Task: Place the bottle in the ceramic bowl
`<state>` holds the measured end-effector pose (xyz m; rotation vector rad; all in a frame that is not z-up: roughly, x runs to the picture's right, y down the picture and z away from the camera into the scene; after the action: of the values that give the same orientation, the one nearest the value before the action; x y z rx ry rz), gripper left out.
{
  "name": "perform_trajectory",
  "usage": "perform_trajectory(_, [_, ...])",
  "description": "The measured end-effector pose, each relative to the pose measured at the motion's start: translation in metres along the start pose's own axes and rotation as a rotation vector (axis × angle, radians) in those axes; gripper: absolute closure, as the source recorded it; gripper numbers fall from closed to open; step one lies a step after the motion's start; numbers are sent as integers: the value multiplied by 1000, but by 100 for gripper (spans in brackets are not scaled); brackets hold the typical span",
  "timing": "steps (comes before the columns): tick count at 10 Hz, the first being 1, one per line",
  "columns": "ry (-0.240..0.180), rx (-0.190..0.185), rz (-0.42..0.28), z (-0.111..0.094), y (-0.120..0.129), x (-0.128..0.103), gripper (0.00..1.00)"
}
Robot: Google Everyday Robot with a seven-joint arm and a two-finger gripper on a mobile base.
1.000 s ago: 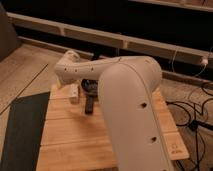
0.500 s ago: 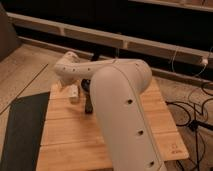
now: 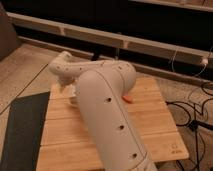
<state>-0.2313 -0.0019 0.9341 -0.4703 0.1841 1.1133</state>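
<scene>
Near to far: one white arm point(image 3: 112, 120) blocks part of the wooden table point(image 3: 155, 125).
Its thick link, cut off below, hides the bottle and ceramic bowl. One orange scrap point(image 3: 129, 98) peeks out beside it, and one dark mat point(image 3: 22, 130) lies left. Farther back, the gripper point(image 3: 64, 86) dips under the wrist at the table's far-left corner; I cannot tell its grip.

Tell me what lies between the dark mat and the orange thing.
In the camera view, the white arm crosses above the wooden table; its claw hangs by the table's far left corner.
</scene>
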Motion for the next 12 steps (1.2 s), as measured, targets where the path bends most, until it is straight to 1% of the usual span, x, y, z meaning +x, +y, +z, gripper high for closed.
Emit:
perform_trajectory(2, [42,10,27,13,-5,5,35])
perform_trajectory(5, [89,9,62,29,-6,9,35])
perform_trajectory(7, [117,0,73,39,-6,15,35])
perform_trajectory(8, [130,-1,72,43,-7,17,40])
perform_trajectory(9, [142,-8,73,48,-8,19,51])
perform_trajectory(10, [147,-13,76,50,-8,19,58])
perform_trajectory(11, [150,-16,81,53,-11,19,74])
perform_trajectory(12, [141,-19,82,53,-12,15,83])
